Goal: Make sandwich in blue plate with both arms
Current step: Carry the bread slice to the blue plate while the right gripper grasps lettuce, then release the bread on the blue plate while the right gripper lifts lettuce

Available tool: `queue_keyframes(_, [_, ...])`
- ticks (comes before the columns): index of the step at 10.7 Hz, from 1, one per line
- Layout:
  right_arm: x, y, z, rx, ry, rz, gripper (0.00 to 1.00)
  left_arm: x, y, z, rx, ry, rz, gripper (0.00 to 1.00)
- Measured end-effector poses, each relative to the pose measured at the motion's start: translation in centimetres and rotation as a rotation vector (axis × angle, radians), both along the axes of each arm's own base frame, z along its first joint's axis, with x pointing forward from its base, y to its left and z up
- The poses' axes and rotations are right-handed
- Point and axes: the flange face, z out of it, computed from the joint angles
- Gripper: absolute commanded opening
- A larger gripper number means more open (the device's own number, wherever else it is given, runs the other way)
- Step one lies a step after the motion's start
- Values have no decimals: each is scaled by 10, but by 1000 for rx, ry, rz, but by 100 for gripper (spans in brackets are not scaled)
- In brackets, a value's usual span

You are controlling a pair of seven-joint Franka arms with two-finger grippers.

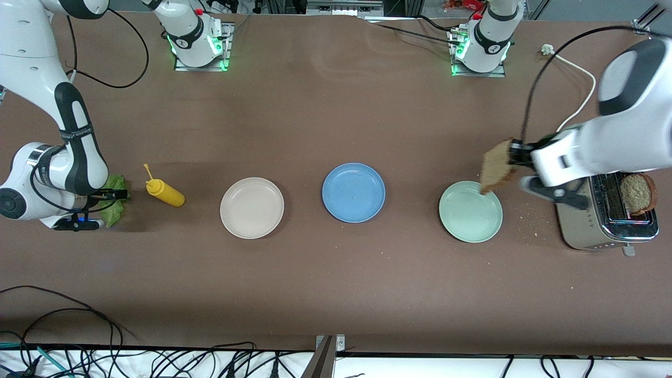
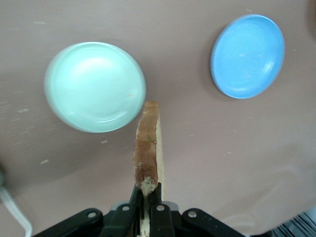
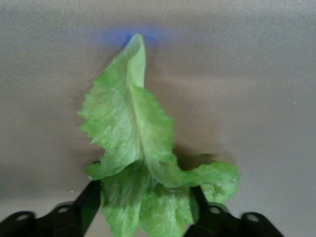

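Note:
The blue plate [image 1: 353,192] sits empty at the table's middle; it also shows in the left wrist view [image 2: 247,57]. My left gripper [image 1: 517,153] is shut on a toasted bread slice [image 1: 496,165] and holds it on edge over the mint-green plate's [image 1: 470,211] rim, on the toaster's side. The slice [image 2: 147,148] is pinched between the left gripper's [image 2: 147,190] jaws. A second slice [image 1: 638,193] stands in the toaster [image 1: 593,220]. My right gripper [image 1: 113,195] is low at the right arm's end, open, its fingers on either side of the green lettuce leaf [image 3: 138,148] on the table.
A cream-white plate [image 1: 252,208] lies beside the blue plate toward the right arm's end. A yellow squeeze bottle [image 1: 164,192] lies between it and the lettuce [image 1: 114,209]. Crumbs lie near the toaster. A white cable [image 1: 583,79] runs by the left arm.

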Motion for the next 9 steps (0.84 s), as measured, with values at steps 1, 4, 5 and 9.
queue_keyframes(1, [-1,-2,0,4,-1,-3,0,2,-37,-28,-36,41,-32,0])
queue_keyframes(4, [0,-4,2,5,-5,-5,0,12,-130,-100,-214,86,22,0])
queue_keyframes(5, [0,-4,2,5,-6,-5,0,17,-148,-120,-281,91,58,0])
queue_keyframes(9, [2,-3,6,5,-14,-1,0,37,-173,-194,-511,166,240,0])
